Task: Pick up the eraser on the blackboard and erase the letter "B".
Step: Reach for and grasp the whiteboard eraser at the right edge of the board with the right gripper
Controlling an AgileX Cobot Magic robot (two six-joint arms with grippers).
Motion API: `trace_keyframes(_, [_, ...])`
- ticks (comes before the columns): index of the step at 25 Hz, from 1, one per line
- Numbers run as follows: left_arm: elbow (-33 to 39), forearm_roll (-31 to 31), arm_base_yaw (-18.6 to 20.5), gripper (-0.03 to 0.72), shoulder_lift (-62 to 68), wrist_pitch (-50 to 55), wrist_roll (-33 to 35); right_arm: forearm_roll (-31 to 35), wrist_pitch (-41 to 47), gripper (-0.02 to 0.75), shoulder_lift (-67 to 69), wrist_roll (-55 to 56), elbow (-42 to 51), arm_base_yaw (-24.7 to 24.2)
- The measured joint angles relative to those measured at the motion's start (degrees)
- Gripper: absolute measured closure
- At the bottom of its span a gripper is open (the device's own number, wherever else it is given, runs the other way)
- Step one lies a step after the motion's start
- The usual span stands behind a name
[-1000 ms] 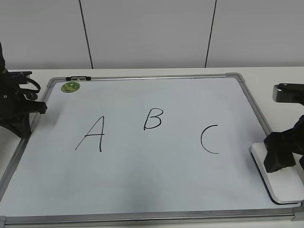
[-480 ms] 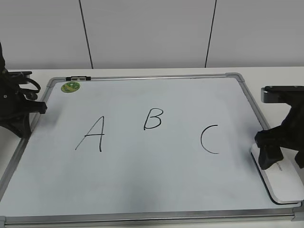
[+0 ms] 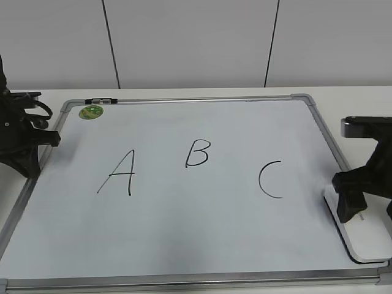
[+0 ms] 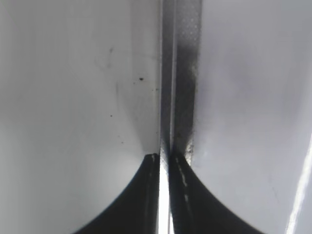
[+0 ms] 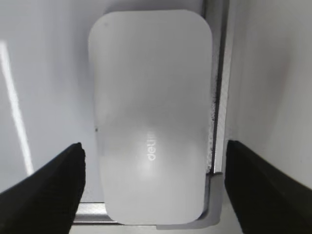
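The flat white rounded plastic eraser (image 5: 151, 117) lies on the white dry-erase blackboard (image 3: 184, 239) with silver-grey frame, at the board's 4 o'clock corner, against the frame. The right gripper (image 5: 153, 187) straddles it with fingers spread wide, one on each side, not touching. The hand-drawn black letter "B" (image 3: 198, 153) sits at 12 o'clock. The left gripper (image 4: 164, 195) is pressed together over the board's frame.
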Motion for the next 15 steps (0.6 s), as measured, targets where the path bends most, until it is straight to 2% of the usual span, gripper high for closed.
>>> trace_keyframes(8, [0.0, -0.12, 0.0, 0.659, 0.0, 0.0, 0.0, 4.3, 0.0, 0.068, 2.58, -4.06, -0.28, -0.38])
trace_keyframes(15, [0.0, -0.25, 0.0, 0.659, 0.0, 0.0, 0.0, 4.52, -1.03, 0.073, 2.58, -5.6, -0.28, -0.38])
